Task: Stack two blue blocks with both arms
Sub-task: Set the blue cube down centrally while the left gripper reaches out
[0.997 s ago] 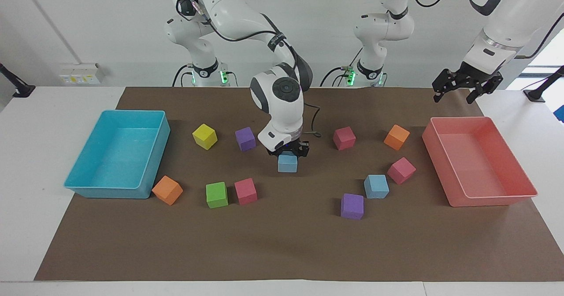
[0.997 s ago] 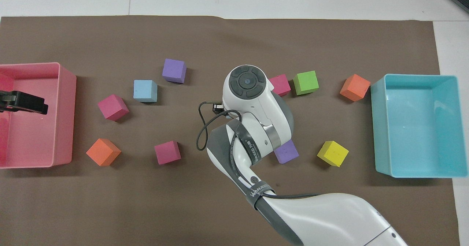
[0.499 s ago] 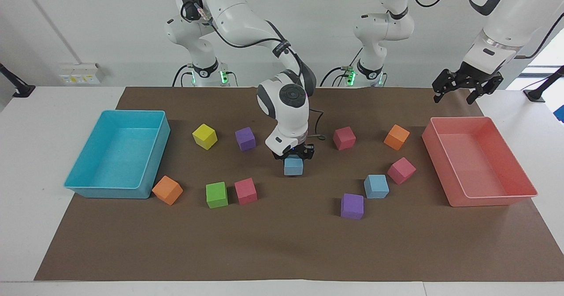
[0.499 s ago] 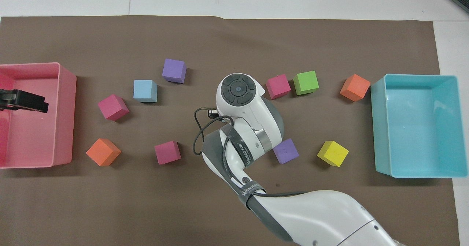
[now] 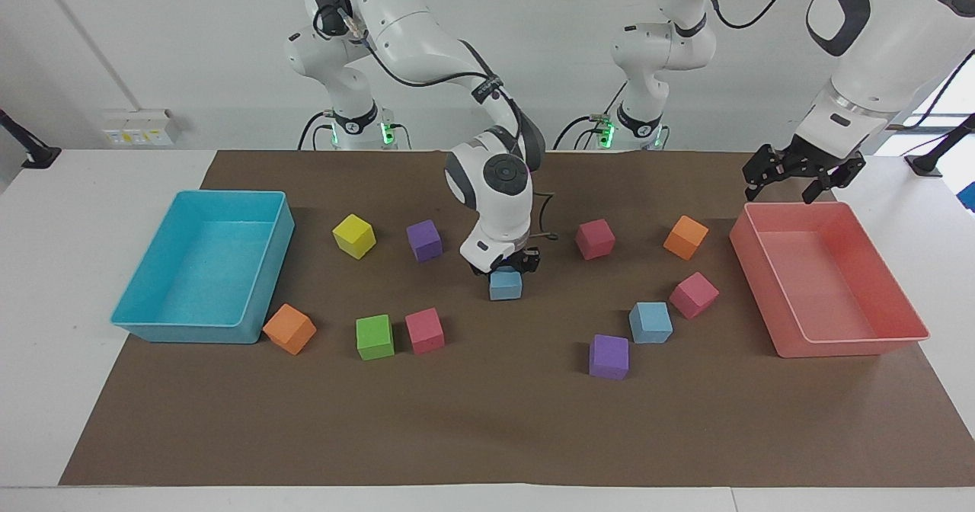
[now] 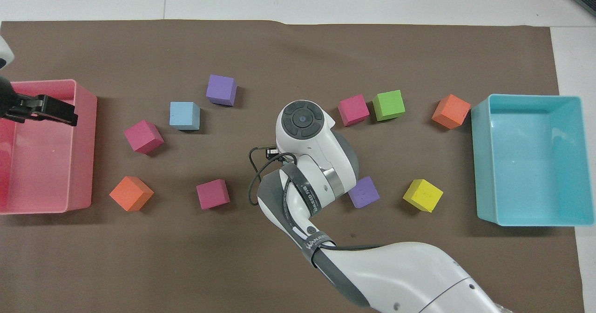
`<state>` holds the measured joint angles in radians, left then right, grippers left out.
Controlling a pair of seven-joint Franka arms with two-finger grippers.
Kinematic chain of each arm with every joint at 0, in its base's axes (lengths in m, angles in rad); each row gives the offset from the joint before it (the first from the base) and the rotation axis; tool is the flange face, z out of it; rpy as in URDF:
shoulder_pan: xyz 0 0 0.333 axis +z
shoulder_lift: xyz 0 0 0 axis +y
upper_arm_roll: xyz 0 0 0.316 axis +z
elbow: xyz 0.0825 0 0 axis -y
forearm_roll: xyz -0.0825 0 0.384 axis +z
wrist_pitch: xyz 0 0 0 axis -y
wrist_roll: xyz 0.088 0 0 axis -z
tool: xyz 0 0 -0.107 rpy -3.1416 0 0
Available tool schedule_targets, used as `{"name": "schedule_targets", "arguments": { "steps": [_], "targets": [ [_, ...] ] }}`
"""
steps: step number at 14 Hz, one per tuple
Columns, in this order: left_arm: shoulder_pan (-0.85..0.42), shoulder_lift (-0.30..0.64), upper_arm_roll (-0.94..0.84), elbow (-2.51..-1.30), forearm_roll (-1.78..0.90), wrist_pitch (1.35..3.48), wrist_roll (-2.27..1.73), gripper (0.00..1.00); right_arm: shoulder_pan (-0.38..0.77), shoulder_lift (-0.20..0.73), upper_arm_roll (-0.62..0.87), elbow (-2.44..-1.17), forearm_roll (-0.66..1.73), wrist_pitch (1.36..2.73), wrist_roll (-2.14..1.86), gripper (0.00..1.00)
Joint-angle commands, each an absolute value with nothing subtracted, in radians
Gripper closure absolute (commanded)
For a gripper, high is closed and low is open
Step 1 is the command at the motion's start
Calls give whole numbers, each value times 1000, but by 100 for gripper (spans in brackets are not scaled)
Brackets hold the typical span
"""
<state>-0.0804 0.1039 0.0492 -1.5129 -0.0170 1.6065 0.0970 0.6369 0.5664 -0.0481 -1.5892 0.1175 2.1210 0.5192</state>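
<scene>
Facing view
Right gripper (image 5: pixel 506 264): over the mat's middle, pinching a blue block (image 5: pixel 505 284) by its top.
Second blue block (image 5: pixel 650 322): on the mat, well apart from the right gripper, toward the left arm's end.
Left gripper (image 5: pixel 801 174): spread wide, empty, over the pink tray (image 5: pixel 899 299).

Overhead view
Right arm (image 6: pixel 316 164): hides its gripper and the held block.
Second blue block (image 6: pixel 185 115): beside a purple cube (image 6: pixel 221 90).
Left gripper (image 6: pixel 46 110): over the pink tray (image 6: pixel 86 131).

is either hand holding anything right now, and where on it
The right hand grips a blue block by its top edges. The left hand holds nothing.
</scene>
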Motion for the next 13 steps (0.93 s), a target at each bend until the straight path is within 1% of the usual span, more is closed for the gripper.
{"name": "schedule_targets", "arguments": {
  "steps": [1, 7, 8, 9, 10, 13],
  "targets": [
    [-92, 167, 55, -1453, -26, 1634, 89, 0, 632, 548, -43, -1620, 169, 2141, 488, 100],
    [-123, 170, 57, -1454, -25, 1649, 16, 0, 634, 535, -44, -1647, 169, 2146, 483, 100],
    [-126, 167, 55, -1456, -22, 1652, -12, 0, 634, 535, -43, -1647, 170, 2146, 485, 95],
    [-135, 164, 55, -1459, -23, 1652, -29, 0, 634, 535, -43, -1647, 169, 2146, 486, 23],
    [-143, 161, 55, -1463, -21, 1652, -32, 0, 637, 535, -44, -1647, 164, 2146, 488, 0],
    [-144, 155, 55, -1466, -21, 1641, -37, 0, 656, 528, -48, -1640, 137, 2148, 500, 0]
  ]
}}
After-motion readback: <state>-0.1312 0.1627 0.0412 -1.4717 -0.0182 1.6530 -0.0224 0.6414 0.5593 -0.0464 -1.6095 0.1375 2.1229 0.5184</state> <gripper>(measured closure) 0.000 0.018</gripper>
